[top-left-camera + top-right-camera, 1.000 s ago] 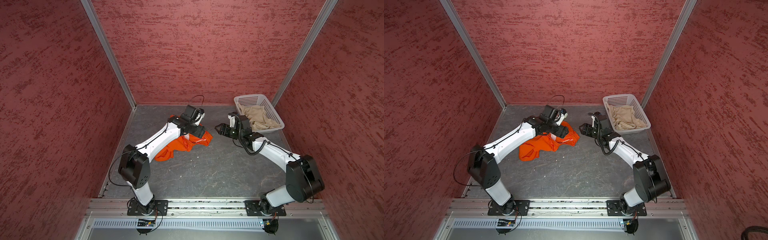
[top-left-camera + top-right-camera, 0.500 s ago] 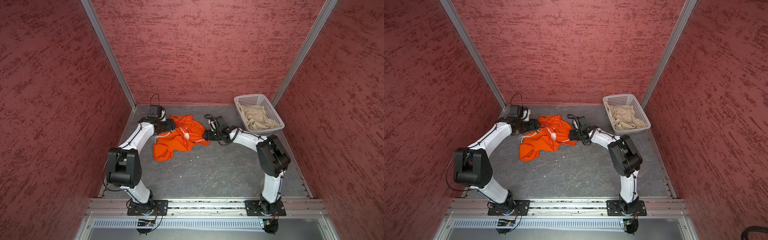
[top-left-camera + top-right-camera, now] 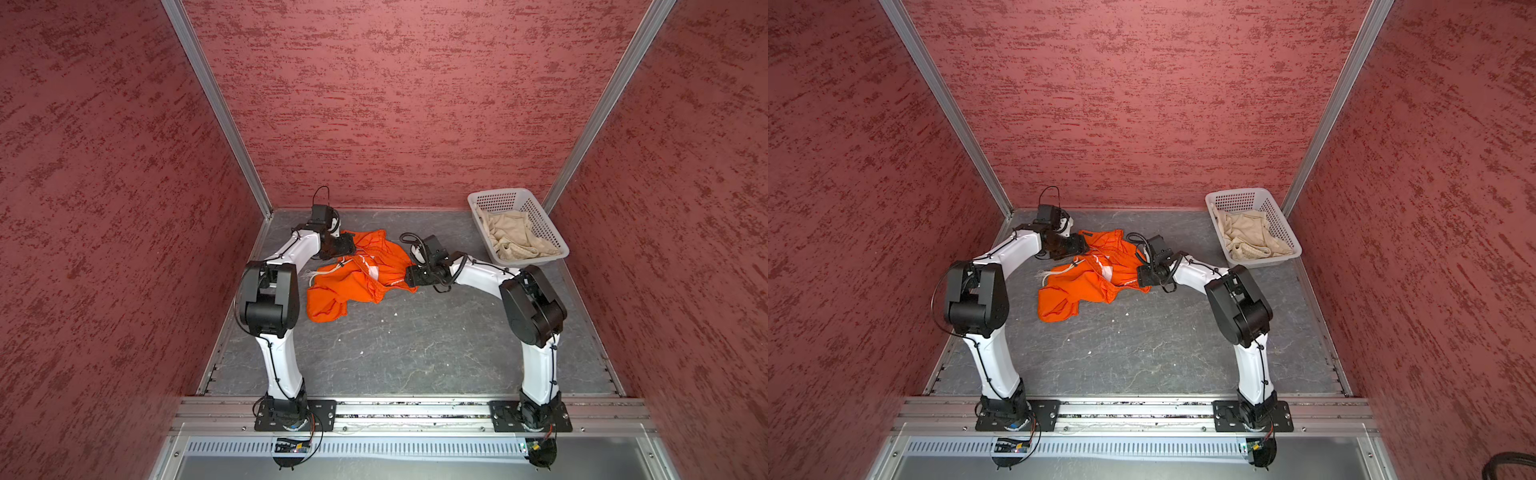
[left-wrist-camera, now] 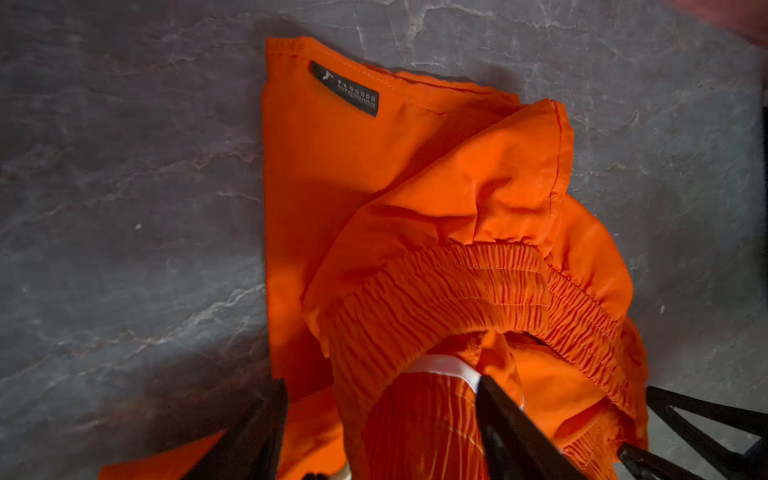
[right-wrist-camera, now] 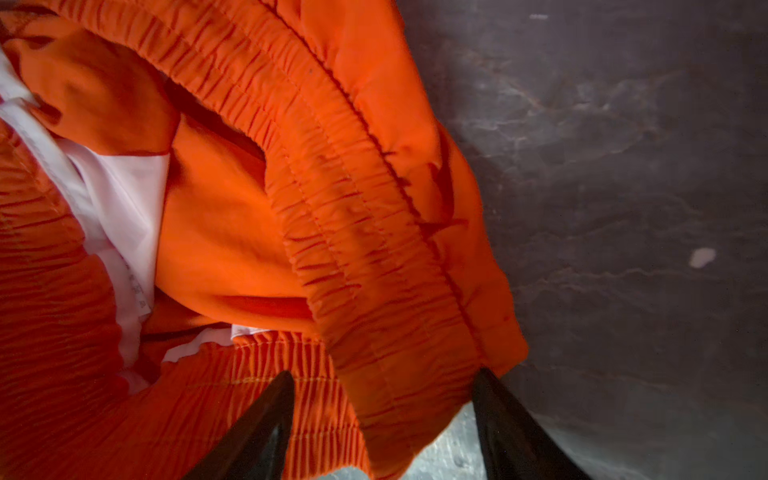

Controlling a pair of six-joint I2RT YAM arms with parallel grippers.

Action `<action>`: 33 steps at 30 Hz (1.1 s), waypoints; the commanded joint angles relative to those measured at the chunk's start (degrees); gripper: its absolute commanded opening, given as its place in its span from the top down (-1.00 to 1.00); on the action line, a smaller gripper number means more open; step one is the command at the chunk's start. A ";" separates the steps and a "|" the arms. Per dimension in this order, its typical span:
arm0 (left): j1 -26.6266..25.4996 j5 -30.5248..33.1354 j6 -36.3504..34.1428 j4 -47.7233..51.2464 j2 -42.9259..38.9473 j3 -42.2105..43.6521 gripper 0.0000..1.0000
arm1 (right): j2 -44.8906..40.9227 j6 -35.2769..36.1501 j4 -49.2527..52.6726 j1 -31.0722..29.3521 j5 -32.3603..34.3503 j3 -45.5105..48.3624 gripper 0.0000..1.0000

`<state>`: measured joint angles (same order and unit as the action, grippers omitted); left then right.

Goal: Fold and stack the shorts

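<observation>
The bright orange shorts lie crumpled on the grey floor, waistband gaping upward with white lining showing. At their far-left end my left gripper sits low, jaws apart and straddling the gathered waistband. At their right end my right gripper is also open, with the elastic waistband running between its fingers. The beige shorts lie bunched in the white basket.
The basket stands in the back right corner against the red walls. A white drawstring trails from the orange cloth toward the left arm. Bare grey floor stretches toward the arm bases at the front rail.
Both arms have dropped from above the shorts to floor level, the left swinging to the cloth's left end, the right coming in to its right end. The orange shorts lie about as they did.
</observation>
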<state>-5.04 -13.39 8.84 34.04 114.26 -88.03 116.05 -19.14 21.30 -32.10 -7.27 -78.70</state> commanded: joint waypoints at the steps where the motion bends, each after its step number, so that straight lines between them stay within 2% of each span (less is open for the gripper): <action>1: 0.03 1.79 -2.27 1.73 2.51 -2.67 0.08 | -0.76 -1.55 0.11 -0.07 1.09 1.74 -0.36; 3: -0.21 2.09 -2.64 2.57 2.11 -2.57 0.42 | -1.06 -1.95 -0.56 -0.01 1.63 1.99 -0.36; 5: -0.57 1.82 -2.77 3.00 0.01 -0.80 0.57 | -1.42 -2.43 -1.73 0.55 1.78 2.17 -0.37; 12: -4.56 3.89 0.26 5.29 -13.04 14.22 0.61 | -4.42 -4.83 -8.16 5.38 -1.76 2.78 -0.46; 16: -7.18 4.95 4.48 5.33 -21.42 22.97 0.45 | -8.33 -5.12 -10.20 6.75 -2.87 5.85 -0.47; 19: -8.06 6.70 4.92 5.97 -25.32 24.08 0.03 | -11.48 -4.60 -10.67 6.80 -3.35 9.22 -0.46; 22: -7.15 9.48 2.17 6.93 -26.17 20.59 -0.28 | -14.92 -5.36 -11.13 6.78 -3.46 13.34 -0.46; 25: -5.16 9.90 -3.59 6.35 -23.93 14.42 -0.35 | -18.13 -8.24 -12.64 6.78 -5.18 17.83 -0.46; 27: -4.72 9.92 -9.00 6.72 -20.66 9.05 -0.35 | -19.69 -11.04 -15.11 6.78 -8.58 20.80 -0.44; 33: -4.81 6.76 -26.97 12.40 -6.70 -4.52 -0.35 | -21.83 -21.09 -26.03 6.70 -15.29 28.40 -0.37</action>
<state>-9.65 -4.89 -6.70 42.04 101.75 -89.58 95.68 -33.69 2.92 -25.04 -18.13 -52.01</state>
